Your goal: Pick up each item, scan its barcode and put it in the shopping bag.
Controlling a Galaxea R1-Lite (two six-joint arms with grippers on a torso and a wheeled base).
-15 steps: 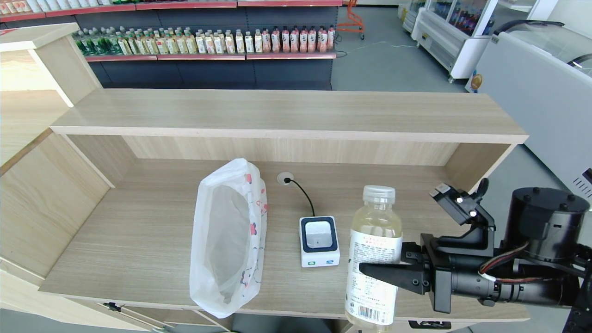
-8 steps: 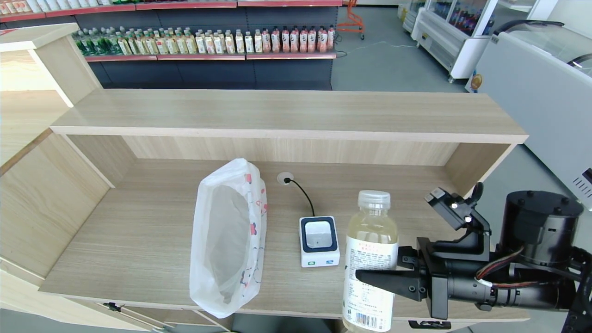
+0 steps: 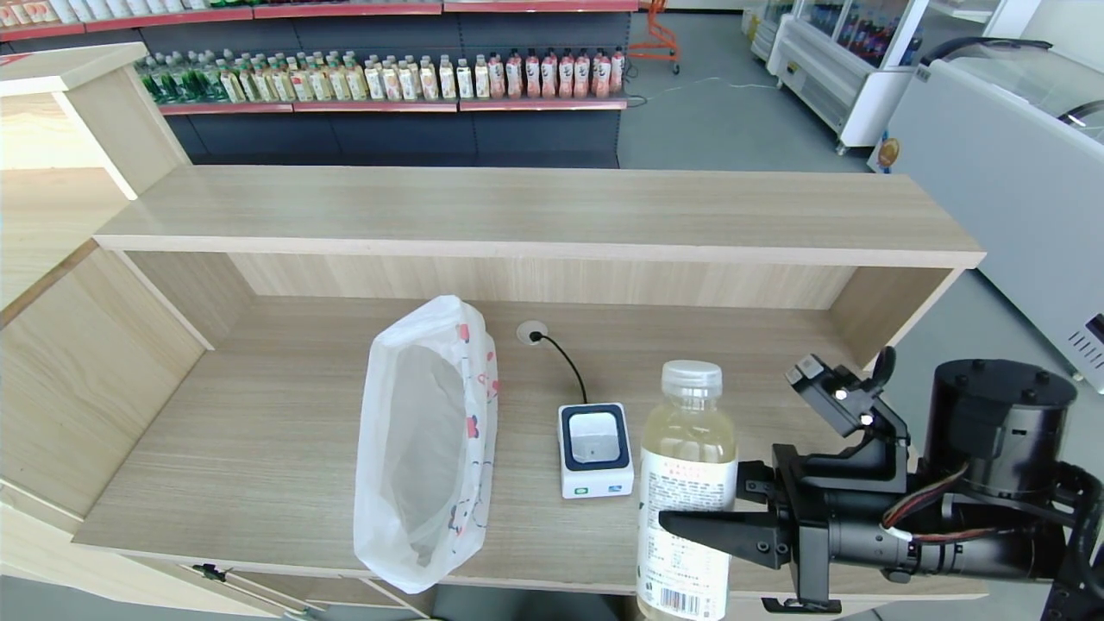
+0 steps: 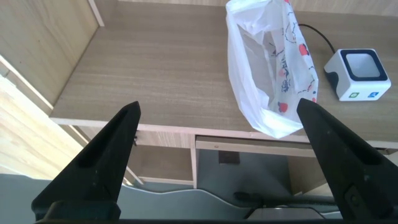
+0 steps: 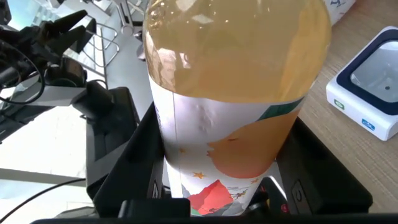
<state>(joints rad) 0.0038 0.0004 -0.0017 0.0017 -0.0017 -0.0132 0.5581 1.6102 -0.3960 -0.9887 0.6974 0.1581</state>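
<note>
Bottle (image 3: 690,431): clear plastic, pale yellow drink, white cap, white label. It's clamped in the right gripper (image 3: 694,509), black fingers pinching the label zone from either side. It stands upright, long axis vertical, at the near right edge of the light wood counter (image 3: 259,431). Looks held off the surface, but the base is cut off so I can't confirm.

Barcode (image 3: 681,601) sits low on the label, facing the near side, toward the robot.

Scanner (image 3: 595,448): small white box with a dark blue-framed window facing up, cabled. It's just left of the bottle and slightly farther back, not touching.

Key relation: window looks up, barcode looks sideways. My read is the right wrist has to shift left and tip or roll the bottle so the barcode end faces down over the window.

White translucent plastic shopping bag with red prints (image 3: 427,448) lies left of the scanner, mouth open upward.

Left gripper (image 4: 219,107): fingers spread wide, empty, hanging off the near edge on the bag's side. The right arm is the one placed for the scan.

Risk: label is smooth, so the bottle could slip once tilted.
</note>
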